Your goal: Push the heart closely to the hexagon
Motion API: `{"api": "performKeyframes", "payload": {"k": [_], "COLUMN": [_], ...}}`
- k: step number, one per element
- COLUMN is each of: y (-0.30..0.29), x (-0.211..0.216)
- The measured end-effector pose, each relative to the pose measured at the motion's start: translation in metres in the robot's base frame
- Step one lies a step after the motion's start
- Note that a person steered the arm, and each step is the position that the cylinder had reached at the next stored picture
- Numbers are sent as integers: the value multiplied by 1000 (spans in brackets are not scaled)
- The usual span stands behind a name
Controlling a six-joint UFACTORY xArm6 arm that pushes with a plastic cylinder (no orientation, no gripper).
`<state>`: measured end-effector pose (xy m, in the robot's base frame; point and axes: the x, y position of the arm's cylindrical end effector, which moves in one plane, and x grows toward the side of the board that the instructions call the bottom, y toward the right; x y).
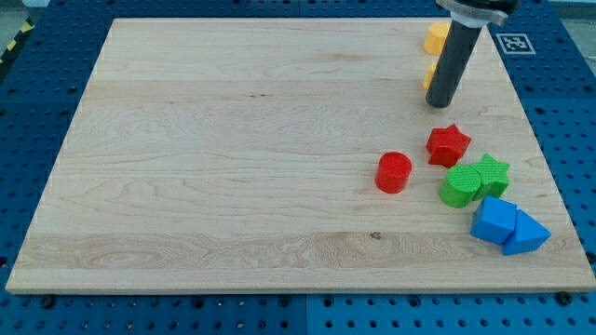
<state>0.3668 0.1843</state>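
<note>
Two yellow blocks sit near the view's top right, both partly hidden by my rod. The upper yellow block shows angled edges, perhaps the hexagon. Of the lower yellow block only a sliver shows at the rod's left side, so its shape cannot be made out. My tip rests on the wooden board, just below and right of the lower yellow block and above the red star.
A red cylinder lies left of the red star. A green cylinder and a green star touch each other below it. A blue cube and a blue triangle sit near the board's bottom right corner.
</note>
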Motion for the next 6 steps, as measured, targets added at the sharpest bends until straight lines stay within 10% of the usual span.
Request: {"api": "performKeyframes", "payload": {"k": [6], "y": [9], "x": [-52]}}
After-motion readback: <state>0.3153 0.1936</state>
